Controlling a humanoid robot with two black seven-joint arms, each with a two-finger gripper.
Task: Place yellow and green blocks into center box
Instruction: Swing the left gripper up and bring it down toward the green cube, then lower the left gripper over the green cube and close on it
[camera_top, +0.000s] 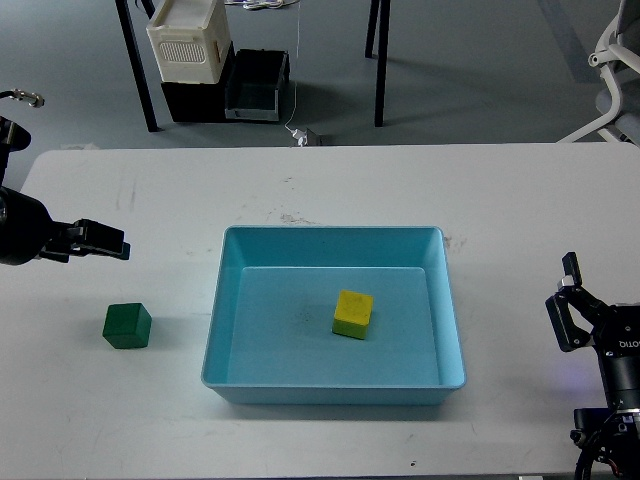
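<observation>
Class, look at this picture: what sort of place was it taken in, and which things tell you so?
Probably a robotics lab or workshop. A plain white table holds only a blue tray and test blocks; behind it, bare grey floor, a white slotted crate, a loose cable and an office chair.

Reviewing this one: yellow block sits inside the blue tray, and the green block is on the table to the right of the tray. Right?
Not quite. The yellow block is inside the blue tray, but the green block is on the table to the left of the tray, not the right. The head view shows it.
</observation>
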